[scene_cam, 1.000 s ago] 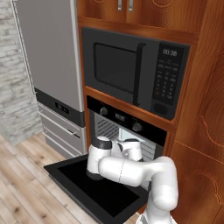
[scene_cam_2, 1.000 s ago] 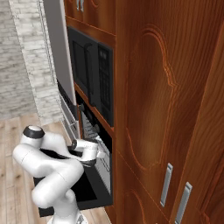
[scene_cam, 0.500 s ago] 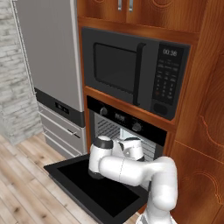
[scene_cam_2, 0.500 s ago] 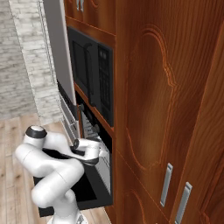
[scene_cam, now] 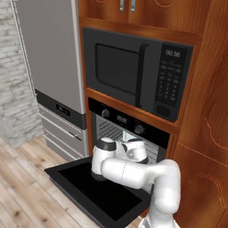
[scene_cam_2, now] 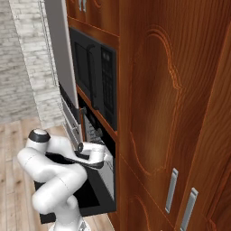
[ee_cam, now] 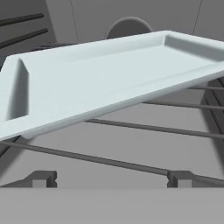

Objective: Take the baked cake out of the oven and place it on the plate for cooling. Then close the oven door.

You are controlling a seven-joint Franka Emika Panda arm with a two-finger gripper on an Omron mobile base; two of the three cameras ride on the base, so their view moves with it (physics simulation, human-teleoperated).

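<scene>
Reaching into the oven (scene_cam: 129,129), I have the claw (ee_cam: 111,177) pointed straight at a pale, shallow tray (ee_cam: 105,83) that sits on a wire rack (ee_cam: 131,127). In the hand view the tray lies directly ahead of and above the finger tips, spread across the middle of the frame. Its long axis runs from lower left to upper right, with the near rim tilted the same way. I take this tray to be what carries the cake, though from this low angle I can't make out any cake on it. The claw's tips stand wide apart near the bottom left and bottom right, gripping nothing and touching nothing. The oven door (scene_cam: 95,191) hangs dropped open in the lower middle of the left base view.
</scene>
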